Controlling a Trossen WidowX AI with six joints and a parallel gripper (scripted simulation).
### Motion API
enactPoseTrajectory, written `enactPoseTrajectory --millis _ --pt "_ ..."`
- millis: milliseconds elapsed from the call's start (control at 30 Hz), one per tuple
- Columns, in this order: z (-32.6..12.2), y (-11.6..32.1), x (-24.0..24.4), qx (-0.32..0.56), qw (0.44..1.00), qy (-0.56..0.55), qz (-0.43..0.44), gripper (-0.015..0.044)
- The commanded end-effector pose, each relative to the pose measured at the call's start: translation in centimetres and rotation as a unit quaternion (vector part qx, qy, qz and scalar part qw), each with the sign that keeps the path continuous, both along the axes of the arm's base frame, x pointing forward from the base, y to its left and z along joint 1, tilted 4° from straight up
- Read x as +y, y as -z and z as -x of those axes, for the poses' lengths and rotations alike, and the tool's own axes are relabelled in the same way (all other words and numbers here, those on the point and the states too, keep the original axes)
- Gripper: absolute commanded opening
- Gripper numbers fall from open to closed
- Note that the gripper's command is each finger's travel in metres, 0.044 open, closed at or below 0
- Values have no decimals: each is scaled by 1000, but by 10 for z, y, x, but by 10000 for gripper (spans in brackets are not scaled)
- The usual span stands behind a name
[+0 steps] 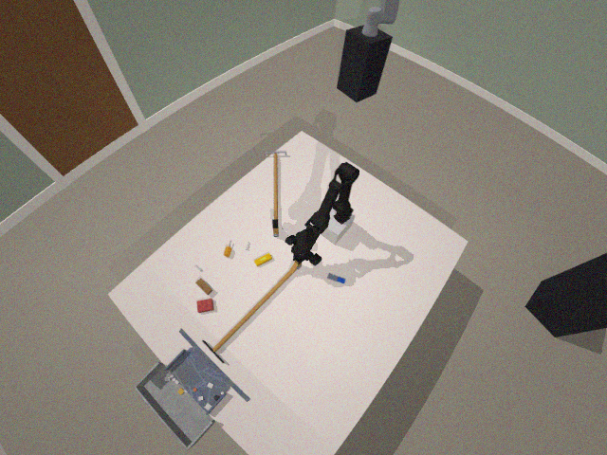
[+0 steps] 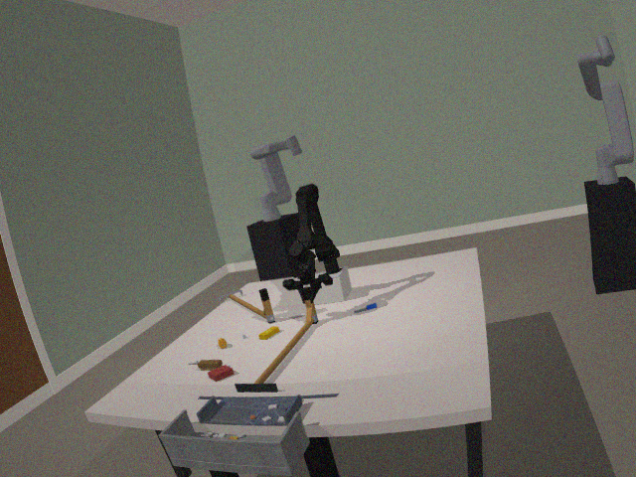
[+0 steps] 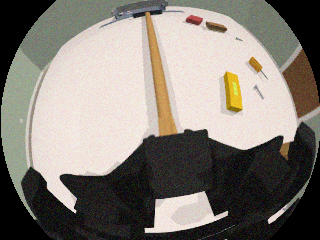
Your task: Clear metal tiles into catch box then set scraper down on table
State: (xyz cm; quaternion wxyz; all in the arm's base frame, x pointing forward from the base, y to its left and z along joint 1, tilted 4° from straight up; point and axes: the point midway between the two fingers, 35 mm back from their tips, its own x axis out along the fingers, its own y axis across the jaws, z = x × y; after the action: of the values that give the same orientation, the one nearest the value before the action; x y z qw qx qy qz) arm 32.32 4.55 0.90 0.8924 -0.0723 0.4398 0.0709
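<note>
On the white tabletop [image 1: 382,313] [image 2: 400,349] [image 3: 100,90], in a green-walled room with a brown door [image 1: 64,82] [image 2: 12,318] at left, the long scraper [image 1: 257,311] [image 2: 284,354] [image 3: 159,85] slants from its blade, just short of the catch-box edge, toward the far corners, its grip pinched in the gripper [image 1: 298,262] [image 2: 308,300] [image 3: 175,137].

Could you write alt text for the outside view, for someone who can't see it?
A black robot arm's gripper grips a wooden-handled scraper on a white table. The scraper's dark blade stands just short of a blue-grey plate holding small tiles, with a grey catch box at its far end.
</note>
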Motion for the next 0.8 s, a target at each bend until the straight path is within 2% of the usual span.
enactPoseTrajectory --millis 0,767 --pt "2 0 9 -1 1000 -4 -1 0" --pt "12 2 37 -1 1000 -6 -2 0"
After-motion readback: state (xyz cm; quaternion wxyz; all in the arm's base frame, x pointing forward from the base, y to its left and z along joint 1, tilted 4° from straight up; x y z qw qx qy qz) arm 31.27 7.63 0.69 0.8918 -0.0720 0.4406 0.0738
